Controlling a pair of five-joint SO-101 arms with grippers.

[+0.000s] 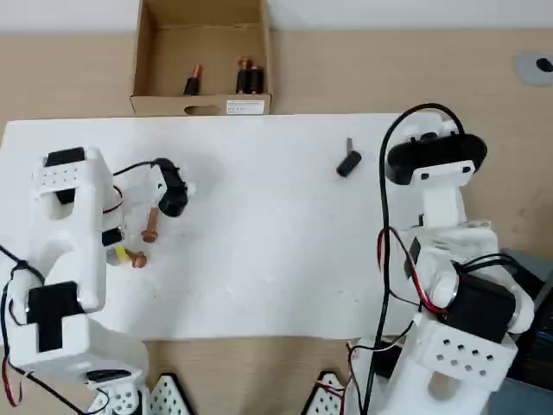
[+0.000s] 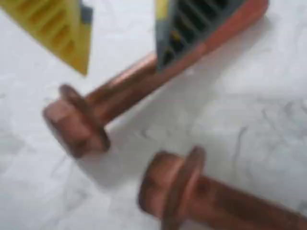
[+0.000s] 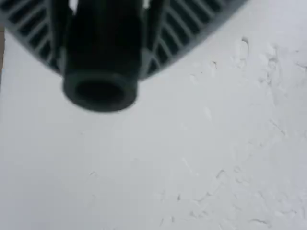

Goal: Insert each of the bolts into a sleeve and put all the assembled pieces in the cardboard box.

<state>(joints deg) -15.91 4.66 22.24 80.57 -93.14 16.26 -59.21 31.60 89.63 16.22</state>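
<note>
The left fingers [image 2: 57, 28] stand wide apart, low over the white table [image 2: 249, 96]. One tip is over the shank of a copper bolt [image 2: 81, 120], and a second bolt [image 2: 192, 191] lies just beside it. The right fingers [image 3: 29, 24] clamp a black sleeve [image 3: 100, 72]. A second sleeve [image 1: 348, 163] lies right of centre in the high view. Three assembled pieces [image 1: 249, 78] rest in the cardboard box [image 1: 143, 69] at the top of the frame.

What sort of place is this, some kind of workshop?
Probably a small robotics lab or hobby workbench, not a factory: two white desktop arms with exposed wires stand at a wooden table, with copper bolts on a white sheet and a cardboard box for finished pieces.
</note>
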